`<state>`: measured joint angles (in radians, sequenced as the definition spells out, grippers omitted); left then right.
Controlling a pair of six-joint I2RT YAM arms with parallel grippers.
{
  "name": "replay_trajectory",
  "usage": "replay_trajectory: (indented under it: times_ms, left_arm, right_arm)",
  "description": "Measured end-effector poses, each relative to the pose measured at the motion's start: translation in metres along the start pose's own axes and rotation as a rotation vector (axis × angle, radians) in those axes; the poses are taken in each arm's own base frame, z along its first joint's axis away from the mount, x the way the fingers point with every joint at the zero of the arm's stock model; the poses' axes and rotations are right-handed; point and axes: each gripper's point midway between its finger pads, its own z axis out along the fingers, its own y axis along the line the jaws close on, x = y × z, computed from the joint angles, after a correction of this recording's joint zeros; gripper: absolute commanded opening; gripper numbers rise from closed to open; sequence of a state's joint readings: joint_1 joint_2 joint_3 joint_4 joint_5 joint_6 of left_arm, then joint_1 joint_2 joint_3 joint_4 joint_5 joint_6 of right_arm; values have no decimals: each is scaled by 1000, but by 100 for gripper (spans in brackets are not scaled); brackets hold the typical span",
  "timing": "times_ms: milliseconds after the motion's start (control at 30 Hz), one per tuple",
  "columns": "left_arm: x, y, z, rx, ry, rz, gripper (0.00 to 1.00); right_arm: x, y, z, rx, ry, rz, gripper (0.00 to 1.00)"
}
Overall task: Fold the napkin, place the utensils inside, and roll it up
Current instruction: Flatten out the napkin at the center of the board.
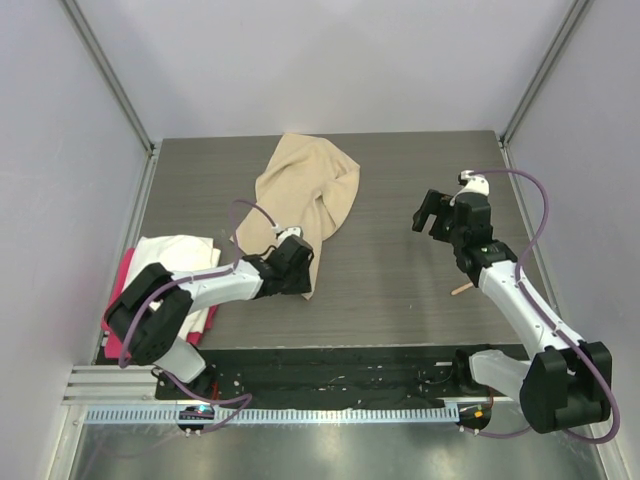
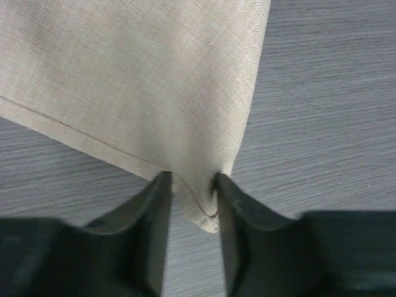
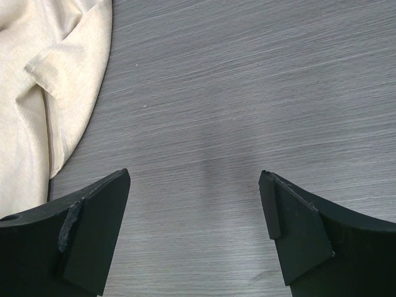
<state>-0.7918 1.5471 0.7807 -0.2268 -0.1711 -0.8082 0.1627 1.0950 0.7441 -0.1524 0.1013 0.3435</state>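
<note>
The napkin [image 1: 305, 190] is lying crumpled on the table [image 1: 400, 200], left of centre, running from the far edge down to a narrow near corner. The left gripper [image 1: 302, 283] is sitting at that near corner. In the left wrist view, the corner of the napkin [image 2: 154, 80] is lying directly between the jaws of the left gripper [image 2: 190, 179]. The jaws are standing narrow, with both fingers [image 2: 154, 210] pressing against the cloth and the hemmed tip bunching up in the gap, so the corner is being pinched. The rest of the cloth is spreading away from the jaws over the table. The right gripper [image 1: 432, 215] is hovering over bare table to the right of the napkin, well apart from it. In the right wrist view, the jaws of the right gripper [image 3: 195, 179] are standing wide with nothing between them, and the napkin [image 3: 37, 93] is lying off to the left, outside the jaws. The spoon [image 1: 461, 290] is lying near the right arm; only its wooden handle end is showing. A white cloth [image 1: 180, 255] is resting on a pink-red cloth [image 1: 122, 275] at the left edge.
</note>
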Motion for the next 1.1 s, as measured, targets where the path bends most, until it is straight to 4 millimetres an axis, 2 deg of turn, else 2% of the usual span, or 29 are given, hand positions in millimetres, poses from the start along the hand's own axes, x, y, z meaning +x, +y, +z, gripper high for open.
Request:
replay_trajectory:
  times_ms: [33, 100, 133, 167, 333, 433, 533, 667, 767, 933, 1100]
  left_arm:
    - [0, -1, 1, 5, -4, -6, 23]
    - [1, -1, 2, 12, -11, -18, 13]
    - [1, -1, 3, 14, -14, -24, 4]
    - [1, -1, 3, 16, -17, -27, 0]
    - [-1, 5, 1, 1, -34, -30, 0]
    - [-3, 23, -14, -27, -52, -40, 0]
    - [-21, 46, -35, -34, -111, -94, 0]
    - [-55, 83, -59, -37, -226, -208, 0]
    - [-59, 103, -64, -60, -242, -243, 0]
    - [-52, 125, -62, -92, -210, -259, 0]
    - [-52, 130, -60, -83, -195, -267, 0]
  right_arm:
    - [0, 0, 1, 1, 3, 0, 94]
    - [1, 0, 2, 2, 8, -1, 93]
    - [2, 0, 3, 2, 10, -1, 92]
    - [3, 0, 3, 2, 13, -1, 90]
    - [6, 9, 10, -5, 46, -32, 88]
    - [6, 39, 20, -40, 82, -94, 84]
    - [3, 81, 41, -86, 114, -154, 80]
    - [2, 141, 84, -121, 153, -239, 74]
    - [15, 176, 115, -142, 187, -288, 69]
    - [57, 210, 157, -154, 272, -355, 62]
    - [92, 224, 182, -155, 338, -404, 59]
